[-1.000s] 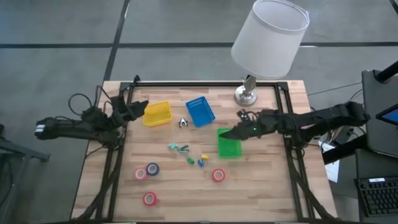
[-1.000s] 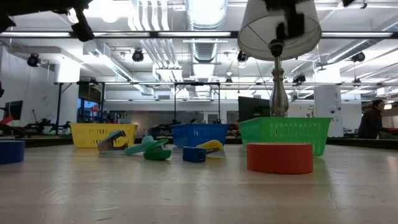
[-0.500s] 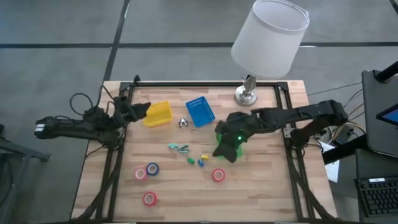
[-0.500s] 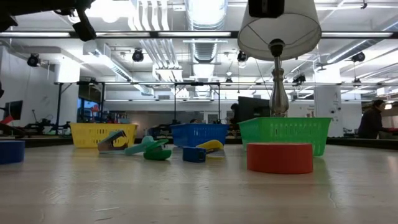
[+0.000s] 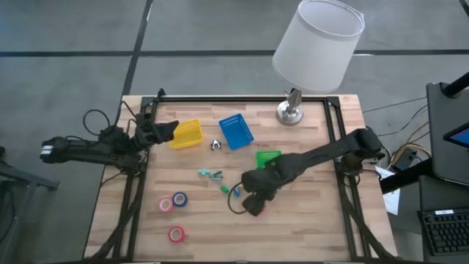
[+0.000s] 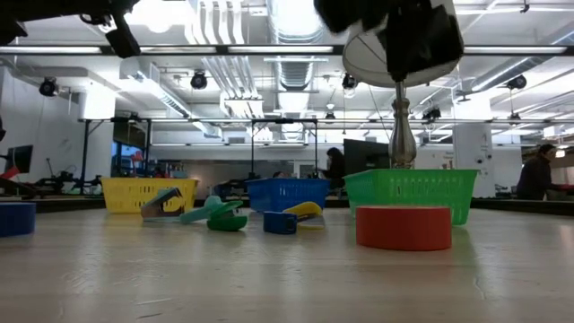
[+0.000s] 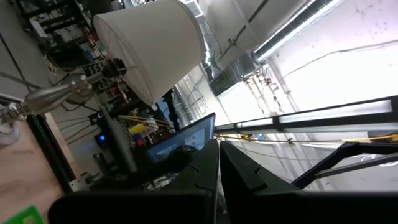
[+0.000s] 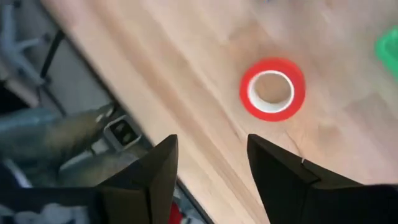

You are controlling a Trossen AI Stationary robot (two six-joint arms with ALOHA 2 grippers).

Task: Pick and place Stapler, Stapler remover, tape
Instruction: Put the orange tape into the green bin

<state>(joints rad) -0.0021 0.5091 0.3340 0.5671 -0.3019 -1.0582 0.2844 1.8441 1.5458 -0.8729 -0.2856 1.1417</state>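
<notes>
My right gripper (image 5: 253,207) hovers open, well above a red tape roll (image 8: 272,89) that lies flat on the table; in the high view the gripper hides that roll. Three more tape rolls lie flat at the near left: a red one (image 5: 165,204), a blue one (image 5: 179,199) and another red one (image 5: 176,234). Small staplers (image 5: 210,174) (image 5: 225,188) lie mid-table. The stapler remover (image 5: 217,144) lies between the yellow tray (image 5: 185,134) and the blue tray (image 5: 236,132). My left gripper (image 5: 163,129) waits shut beside the yellow tray.
A green tray (image 5: 268,156) stands just beyond my right arm, partly hidden by it. A lamp with a white shade (image 5: 319,44) stands on its metal base (image 5: 291,111) at the far right. Bare wood lies near the front edge, right of the rolls.
My right gripper has swung from beside the green tray toward the table's near edge and a little left. It now stands over the red tape roll. Nothing on the table has moved.
</notes>
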